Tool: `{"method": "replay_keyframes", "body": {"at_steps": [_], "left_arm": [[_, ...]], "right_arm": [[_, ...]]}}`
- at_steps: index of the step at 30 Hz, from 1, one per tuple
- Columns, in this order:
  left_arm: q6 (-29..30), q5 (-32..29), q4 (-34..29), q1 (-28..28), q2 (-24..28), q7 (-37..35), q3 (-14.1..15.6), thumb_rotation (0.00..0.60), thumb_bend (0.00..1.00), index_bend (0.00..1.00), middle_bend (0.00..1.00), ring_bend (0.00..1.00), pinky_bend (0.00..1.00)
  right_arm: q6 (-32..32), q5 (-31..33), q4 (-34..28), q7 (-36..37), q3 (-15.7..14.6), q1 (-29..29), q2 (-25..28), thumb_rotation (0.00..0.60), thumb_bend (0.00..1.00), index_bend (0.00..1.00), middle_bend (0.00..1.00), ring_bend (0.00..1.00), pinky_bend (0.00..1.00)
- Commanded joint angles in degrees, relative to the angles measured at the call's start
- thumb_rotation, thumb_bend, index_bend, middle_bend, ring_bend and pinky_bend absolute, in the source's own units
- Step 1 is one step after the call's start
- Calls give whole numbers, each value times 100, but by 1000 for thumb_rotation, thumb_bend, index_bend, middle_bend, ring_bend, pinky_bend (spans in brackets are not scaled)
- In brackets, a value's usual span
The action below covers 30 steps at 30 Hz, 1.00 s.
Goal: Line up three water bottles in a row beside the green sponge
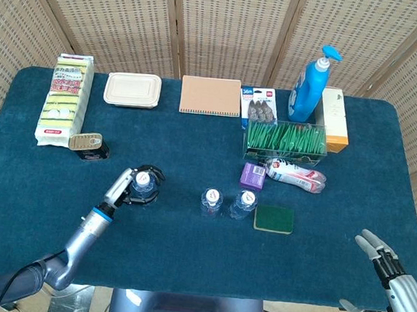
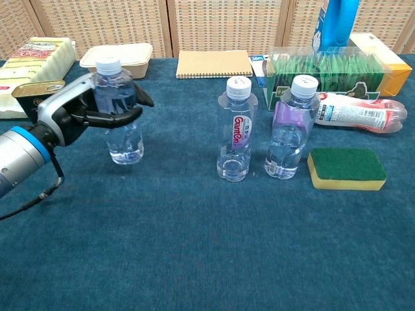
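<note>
Gripping the third water bottle [image 2: 120, 111] around its upper body, the left hand [image 2: 78, 110] held it upright over the blue table cloth [image 2: 194, 246], fingers [image 2: 123, 116] wrapped across the front of the bottle. Whether the bottle's base touched the cloth could not be determined from either view. The held bottle stood well apart from the other two, to their left.

The middle bottle [image 2: 234, 129] – bearing a purple-lettered label – and the bottle nearest the sponge [image 2: 288, 127] stood upright just beside each other. The green sponge [image 2: 345, 168] lay flat immediately to the right of that pair, close to the nearer bottle but not visibly touching it.

The right hand [image 1: 395, 278] rested at the lower right edge of the head view, off the table, fingers spread and holding nothing.

Behind the row – a clear box of green packets [image 2: 327, 68], a blue pump bottle [image 1: 310, 81] and a tan notebook [image 2: 214, 63].
</note>
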Motion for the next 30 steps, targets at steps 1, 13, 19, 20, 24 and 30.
{"method": "replay_keyframes", "body": {"at_steps": [1,13,19,20,24,30], "left_arm": [[43,146,-298,-108,-86,474,109,600,360,537,419,287,439],[-344,-202,171,-367,-755,916,-169,600,350,536,419,286,438],[-422,-211,320,-493,-896,849,-219,600,338,537,419,286,434],[-424,-212,337,-503,-916,846,-221,600,336,537,419,286,434],[-477,-221,427,-565,-1013,845,-228,600,337,536,419,287,434],[-564,-278,553,-678,-1134,867,-306,600,329,537,419,286,432]], "right_arm": [[10,2,5,8,-1,-4,2,600,0,51,0,0,0],[61,33,86,223,-2,3,37,600,0,51,0,0,1],[68,50,94,263,5,9,47,600,0,51,0,0,1],[62,52,96,268,5,11,48,600,0,51,0,0,1],[50,68,103,289,3,15,53,600,0,51,0,0,0],[62,47,115,318,-2,17,56,600,0,51,0,0,0]]}}
